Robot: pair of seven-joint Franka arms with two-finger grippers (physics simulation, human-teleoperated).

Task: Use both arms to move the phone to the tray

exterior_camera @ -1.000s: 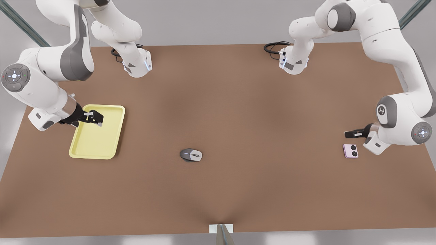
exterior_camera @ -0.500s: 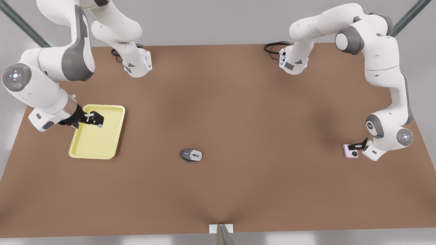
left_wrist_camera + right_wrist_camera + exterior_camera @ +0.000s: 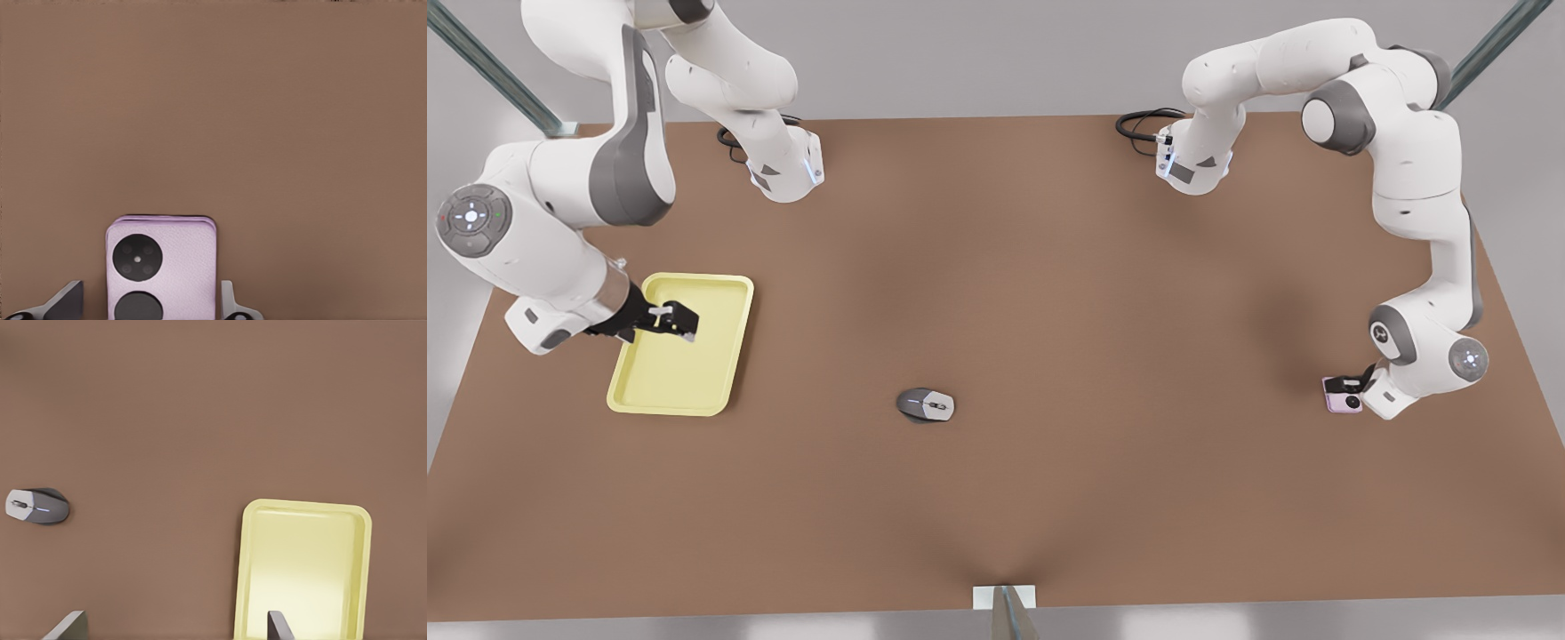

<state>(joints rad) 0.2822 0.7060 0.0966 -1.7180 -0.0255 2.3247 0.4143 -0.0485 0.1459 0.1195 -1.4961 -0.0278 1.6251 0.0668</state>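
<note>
- One brown table (image 3: 1049,293) is carrying three loose things: one phone, one tray and one computer mouse.
- One pale pink phone (image 3: 1341,401) is lying flat on the table near the front view's right edge, its two black circles facing up.
- One pale yellow tray (image 3: 694,373) is sitting near the front view's left edge, well apart from the phone.
- One grey mouse (image 3: 926,404) is resting between them, near the table's middle.
- Two white arms are reaching over the table.
- The left gripper (image 3: 1349,385) is sitting low over the phone; in the left wrist view its two fingers (image 3: 67,303) are standing spread on either side of the phone (image 3: 162,267), with a gap showing on each side.
- The right gripper (image 3: 676,322) is hanging over the tray's far half, its fingers (image 3: 67,625) parted wide and holding nothing.
</note>
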